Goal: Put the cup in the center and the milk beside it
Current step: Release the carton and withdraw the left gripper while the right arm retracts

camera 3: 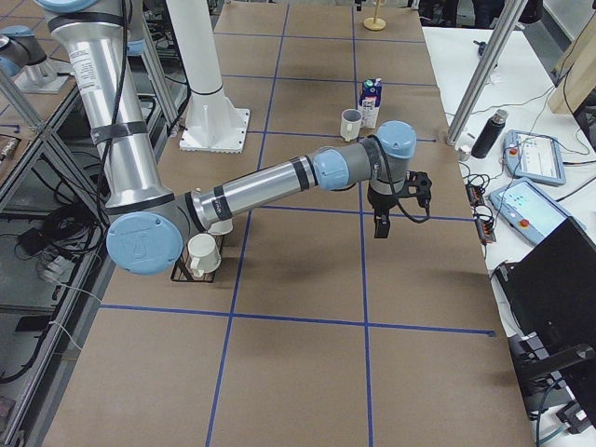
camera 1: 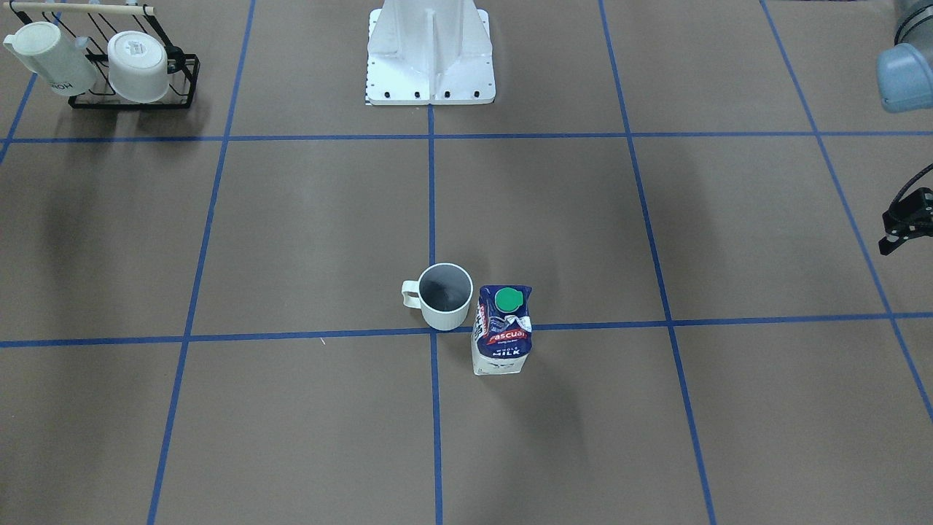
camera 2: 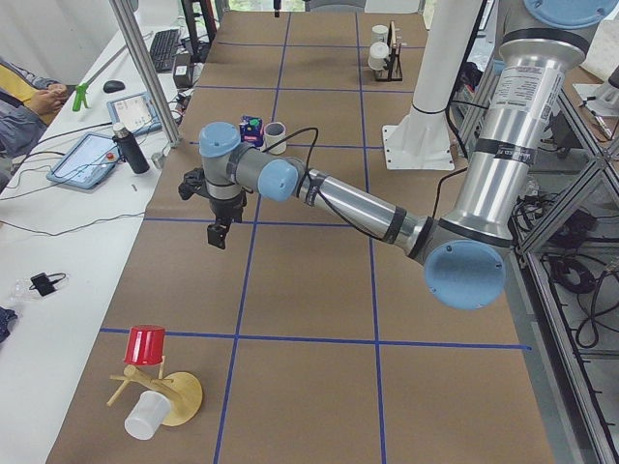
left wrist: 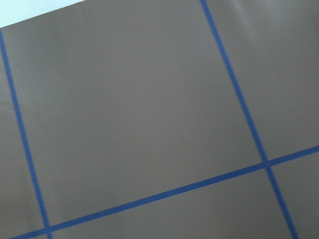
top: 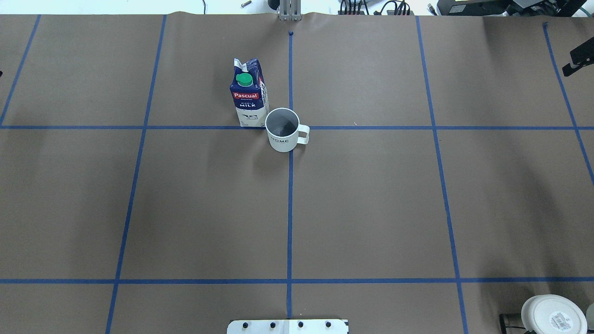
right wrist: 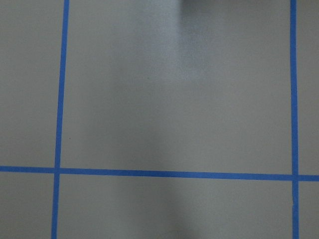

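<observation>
The cup, a small white mug with a dark inside, stands upright at the crossing of the blue tape lines mid-table; it also shows in the overhead view. The milk, a dark-blue and white carton with a green cap, stands upright close beside it on the robot's left. My left gripper shows only partly at the view's edge, far from both, over bare table. My right gripper is outside that view. Both are open.
A black rack at the robot's right corner holds a cream lettered mug and a white mug. A wooden stand with a red cup and a white cup sits at the left end. The robot's base stands at the table's middle rear.
</observation>
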`<action>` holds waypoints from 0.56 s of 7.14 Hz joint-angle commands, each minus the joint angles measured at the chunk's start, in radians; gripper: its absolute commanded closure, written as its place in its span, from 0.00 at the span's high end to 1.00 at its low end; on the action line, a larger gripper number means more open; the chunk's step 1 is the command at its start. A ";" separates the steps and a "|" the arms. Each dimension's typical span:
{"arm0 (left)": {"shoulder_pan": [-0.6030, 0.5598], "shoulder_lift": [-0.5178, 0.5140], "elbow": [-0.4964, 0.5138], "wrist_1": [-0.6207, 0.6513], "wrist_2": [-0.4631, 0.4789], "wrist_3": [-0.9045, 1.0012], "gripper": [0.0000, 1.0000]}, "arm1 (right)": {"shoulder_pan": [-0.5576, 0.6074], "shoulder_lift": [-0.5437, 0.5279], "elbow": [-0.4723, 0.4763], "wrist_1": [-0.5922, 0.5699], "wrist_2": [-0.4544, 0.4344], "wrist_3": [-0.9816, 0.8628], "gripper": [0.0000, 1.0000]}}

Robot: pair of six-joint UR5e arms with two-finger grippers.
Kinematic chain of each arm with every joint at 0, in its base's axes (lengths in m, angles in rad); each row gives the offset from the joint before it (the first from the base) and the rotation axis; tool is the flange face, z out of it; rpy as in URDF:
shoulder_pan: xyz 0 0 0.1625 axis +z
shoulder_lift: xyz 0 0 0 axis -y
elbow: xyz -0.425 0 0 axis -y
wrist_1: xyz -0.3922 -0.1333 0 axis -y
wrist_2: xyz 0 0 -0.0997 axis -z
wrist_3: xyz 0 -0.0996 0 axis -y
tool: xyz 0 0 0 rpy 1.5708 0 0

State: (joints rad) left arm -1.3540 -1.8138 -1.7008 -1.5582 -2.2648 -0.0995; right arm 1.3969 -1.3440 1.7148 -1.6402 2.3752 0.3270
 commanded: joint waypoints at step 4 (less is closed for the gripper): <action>-0.005 -0.007 0.000 -0.006 -0.004 -0.037 0.99 | 0.004 -0.012 0.003 0.002 0.021 0.000 1.00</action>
State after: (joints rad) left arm -1.3590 -1.8198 -1.6983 -1.5629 -2.2687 -0.1350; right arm 1.4017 -1.3551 1.7186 -1.6383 2.3958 0.3251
